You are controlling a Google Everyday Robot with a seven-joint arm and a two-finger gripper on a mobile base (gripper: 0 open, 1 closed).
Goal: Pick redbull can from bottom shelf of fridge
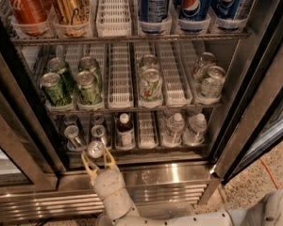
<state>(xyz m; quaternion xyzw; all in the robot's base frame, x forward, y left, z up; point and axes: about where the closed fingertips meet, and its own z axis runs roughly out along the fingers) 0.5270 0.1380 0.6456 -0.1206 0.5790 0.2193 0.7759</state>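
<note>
1. A single camera view is given, taken from above and in front of the fridge (170,178), close to its open front.
2. The lens is tilted downward and inward, so three racks are taken in, with the bottom shelf (146,127) placed in the lower middle.
3. The claw (96,159), closed on a redbull can (95,149), is seen at lower left of centre, its arm entering from the bottom edge.
</note>
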